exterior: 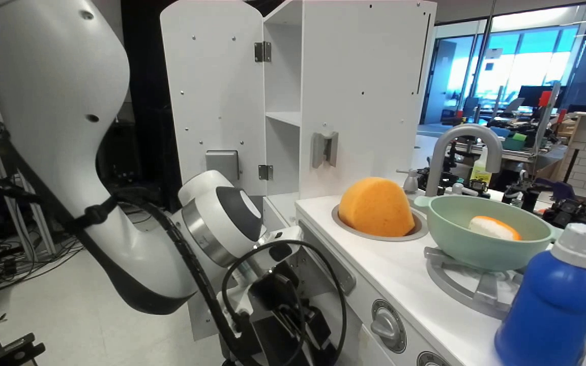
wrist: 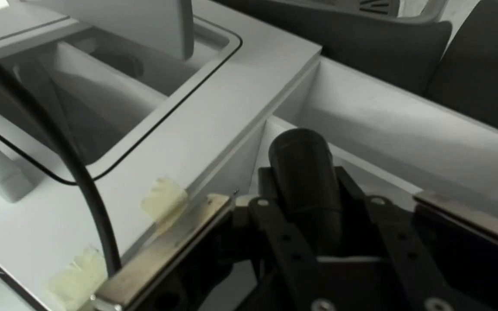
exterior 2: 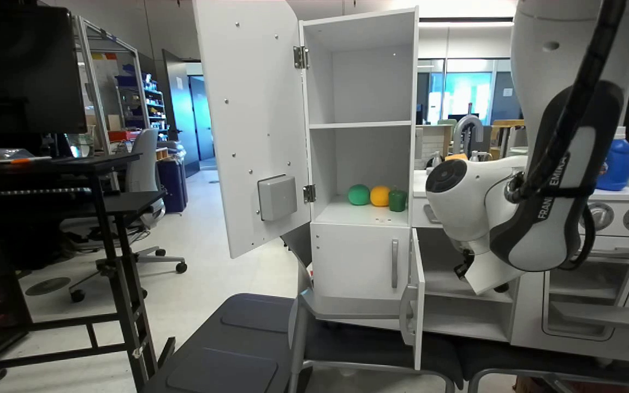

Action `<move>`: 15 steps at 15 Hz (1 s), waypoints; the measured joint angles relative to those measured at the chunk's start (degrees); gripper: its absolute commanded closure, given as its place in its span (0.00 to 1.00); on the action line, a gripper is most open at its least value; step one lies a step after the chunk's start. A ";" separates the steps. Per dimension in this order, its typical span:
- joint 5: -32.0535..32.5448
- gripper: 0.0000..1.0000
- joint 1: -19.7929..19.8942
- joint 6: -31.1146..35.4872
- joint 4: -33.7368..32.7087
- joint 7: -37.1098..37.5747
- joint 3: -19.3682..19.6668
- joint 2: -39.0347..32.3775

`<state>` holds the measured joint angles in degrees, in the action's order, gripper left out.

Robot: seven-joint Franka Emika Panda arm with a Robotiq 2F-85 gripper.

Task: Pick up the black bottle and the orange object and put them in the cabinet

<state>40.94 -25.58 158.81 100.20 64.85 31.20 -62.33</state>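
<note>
Pinching the black bottle [wrist: 303, 172] by its sides in the gripper [wrist: 306, 186], in the wrist view, at the mouth of the cabinet [exterior 2: 467, 315], the shelved base compartment of a white toy kitchen [exterior 2: 527, 316], with a white door [exterior 2: 419, 273] swung open in an exterior view. Impossible to tell whether past its front edge. Held low beside the counter [exterior: 400, 269] at the end of a white arm [exterior: 59, 101]. Showing, in an exterior view, the orange object [exterior: 376, 207] seated in the round sink [exterior: 418, 227], near a pale green bowl [exterior: 476, 251] holding a white-and-orange piece [exterior: 494, 227], with an upright white-capped blue bottle [exterior: 552, 310] nearby. Revealing, in an exterior view, a green ball [exterior 2: 358, 194], an orange ball [exterior 2: 379, 196] and a green pepper [exterior 2: 397, 201] side by side in the upper cupboard [exterior 2: 366, 155], with an arched door [exterior 2: 257, 125] standing open.
</note>
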 measured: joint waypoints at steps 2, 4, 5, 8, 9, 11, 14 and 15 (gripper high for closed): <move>0.59 0.90 -0.67 0.12 -4.22 1.73 2.06 -4.25; 0.78 0.90 -1.31 0.19 -7.75 3.02 3.71 -8.12; 0.84 0.90 -1.66 0.24 -9.27 3.49 4.45 -9.90; 1.38 0.90 -3.02 0.68 -13.37 5.38 6.62 -15.06; 1.41 0.90 -3.58 0.85 -14.56 5.99 7.44 -16.66; 1.44 0.90 -4.79 0.86 -16.94 7.24 9.56 -19.53; 1.44 0.90 -5.07 0.91 -20.12 8.65 12.16 -22.71; 2.88 0.90 -4.72 0.83 -20.84 9.78 12.47 -23.01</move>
<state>43.82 -30.29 159.64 79.36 74.63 43.67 -85.34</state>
